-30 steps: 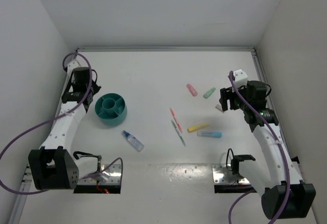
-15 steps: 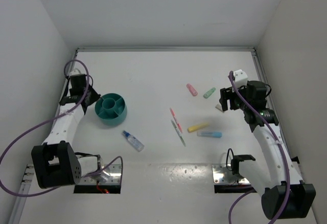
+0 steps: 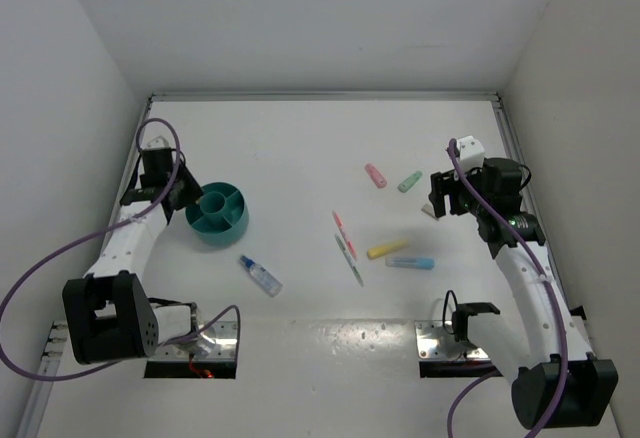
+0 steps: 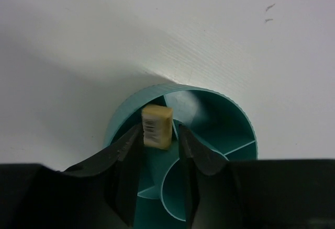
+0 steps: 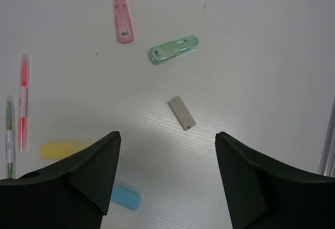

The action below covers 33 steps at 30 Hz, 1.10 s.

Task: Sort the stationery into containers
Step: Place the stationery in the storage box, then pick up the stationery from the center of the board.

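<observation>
The left fingers (image 4: 130, 150) are opening to let go of a small beige eraser (image 4: 157, 127). It stands out past their tips and carries a printed label on its face. The eraser is over the teal cup (image 4: 230, 109), above an outer compartment close to the rim and next to a divider. It is not lying inside the cup. The cup has a round middle compartment and several outer ones, and from the wrist view I see nothing lying in them. In the top view the cup stands on the left side of the white table (image 3: 300, 138).

The right fingers (image 5: 89, 171) are wide apart and hold nothing. They hang above the right side of the table. A second eraser (image 5: 182, 113), flat and grey-beige, lies on the table in the gap between them, touching neither. Beyond it lie a mint marker (image 5: 172, 49) and a pink marker (image 5: 123, 25), near each other but apart. A yellow marker (image 5: 63, 149) and a blue marker (image 5: 127, 196) are partly hidden by one finger. A pink pen (image 5: 23, 101) and a green pen (image 5: 9, 135) lie almost parallel, just beside each other.

A clear bottle (image 3: 260, 275) with a blue cap lies on its side between the cup and the pens, nearer to the cup but not touching it.
</observation>
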Each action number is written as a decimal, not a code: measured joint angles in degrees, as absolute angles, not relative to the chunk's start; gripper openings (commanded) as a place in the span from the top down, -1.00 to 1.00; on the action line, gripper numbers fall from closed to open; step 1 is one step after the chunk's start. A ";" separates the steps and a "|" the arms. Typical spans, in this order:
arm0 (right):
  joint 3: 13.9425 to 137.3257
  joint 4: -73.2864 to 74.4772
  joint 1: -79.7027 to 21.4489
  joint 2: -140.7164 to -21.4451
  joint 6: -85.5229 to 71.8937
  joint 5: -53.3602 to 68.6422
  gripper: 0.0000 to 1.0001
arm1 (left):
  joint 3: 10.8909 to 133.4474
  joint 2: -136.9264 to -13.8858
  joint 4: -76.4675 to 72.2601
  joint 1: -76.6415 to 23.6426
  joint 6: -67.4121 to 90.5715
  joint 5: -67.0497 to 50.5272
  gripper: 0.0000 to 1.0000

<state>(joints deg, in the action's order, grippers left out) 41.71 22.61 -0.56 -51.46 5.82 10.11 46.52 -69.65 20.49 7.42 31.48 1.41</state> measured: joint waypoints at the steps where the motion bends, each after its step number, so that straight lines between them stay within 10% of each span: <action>1: 41.71 22.61 -0.56 -51.46 5.82 10.11 -0.47 | 46.50 -69.67 20.49 7.42 31.48 1.32 0.18; 6: 41.71 22.61 -0.56 -51.46 5.82 10.11 -0.47 | 46.50 -69.67 20.47 7.42 31.46 1.30 0.16; 8: 41.71 22.61 -0.56 -51.46 5.82 10.09 -0.47 | 46.50 -69.67 20.47 7.42 31.51 1.54 0.59; 9: 41.71 22.61 -0.56 -51.46 5.82 10.02 -0.29 | 46.50 -69.65 20.45 7.42 31.59 1.69 1.00; 10: 41.71 22.55 -0.56 -51.46 6.02 9.52 0.91 | 46.50 -69.41 20.49 7.42 31.59 2.07 1.00; 11: 41.71 22.31 -0.60 -51.46 6.28 8.60 1.00 | 46.50 -68.97 20.56 7.42 31.40 2.48 1.00; 14: 41.74 20.86 -0.62 -52.58 5.91 4.56 1.00 | 46.33 -64.73 20.05 6.87 31.00 2.55 1.00; 16: 42.57 19.81 -0.60 -55.72 6.94 1.83 0.75 | 45.39 -59.66 18.17 5.54 29.78 0.54 0.04; 19: 48.25 20.64 -0.60 -68.31 10.02 -0.89 0.44 | 43.24 -52.27 13.63 2.09 27.27 -6.00 -0.64; 25: 52.27 26.06 -0.80 -86.61 17.15 2.13 0.01 | 41.69 -50.24 10.24 -3.05 23.97 -14.98 -0.72; 33: 60.77 31.35 -1.65 -95.44 21.19 7.05 -0.01 | 40.86 -50.41 10.72 -3.03 23.14 -17.67 -0.72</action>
